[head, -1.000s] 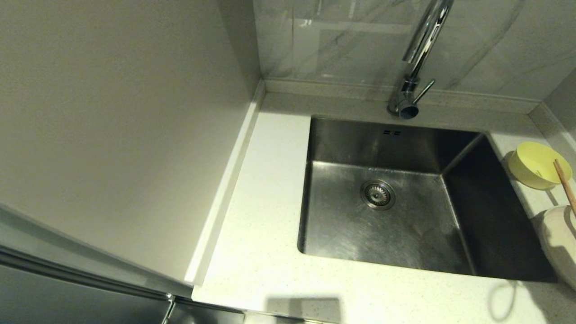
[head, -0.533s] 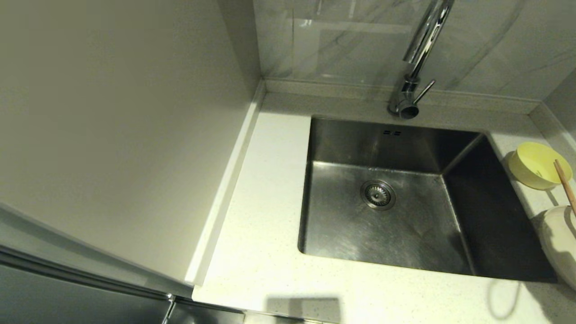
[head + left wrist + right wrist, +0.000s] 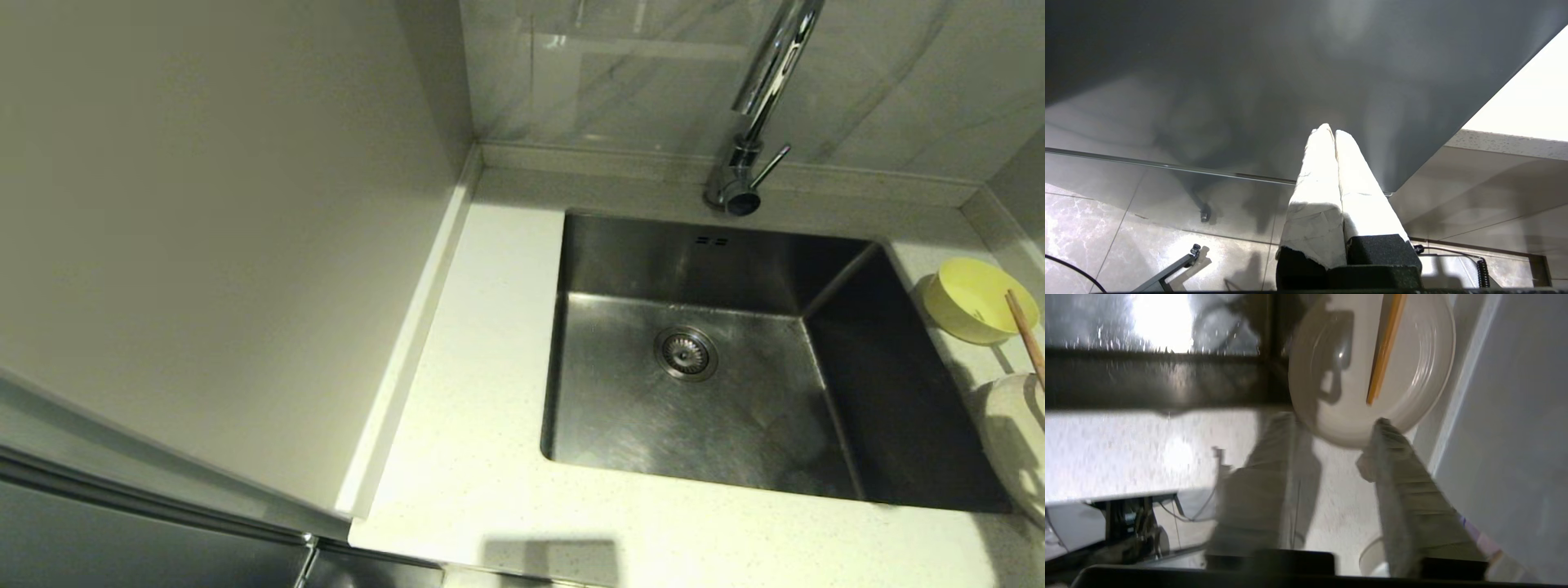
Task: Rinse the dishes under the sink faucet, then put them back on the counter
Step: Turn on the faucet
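Sink (image 3: 620, 408): a square steel basin set into the counter, with a round drain (image 3: 685, 353) in its floor and two small slots (image 3: 712, 241) high on its back wall.
Faucet (image 3: 755, 106): a tall chrome tap rising from the counter's back edge, just behind the sink's back rim, with a thin lever rod (image 3: 771, 163) sticking out to one side.
Counter (image 3: 473, 457): white speckled stone around the sink, with a raised strip along the back edge and the left edge.
Bowl (image 3: 976, 299): small and pale yellow, on the narrow strip of counter along the sink's right rim, toward the back right corner.
Plate (image 3: 1016, 433): cream white, on the counter's right edge just in front of the bowl; cut off by the head view, seen mostly in the right wrist view (image 3: 1339, 375).
Chopsticks (image 3: 1024, 331): thin and brown, lying across the plate (image 3: 1386, 347) with the far end passing over the bowl's rim.
Right gripper (image 3: 1331, 437): out of the head view; it hovers over the counter at the plate's near edge, its fingers (image 3: 1400, 486) partly open and holding nothing, one fingertip at the plate's rim.
Left gripper (image 3: 1329, 132): parked low, off the counter, in front of a dark cabinet panel (image 3: 1208, 73) above the tiled floor (image 3: 1094, 228); its two white-wrapped fingers (image 3: 1316, 183) are pressed together with nothing between them.
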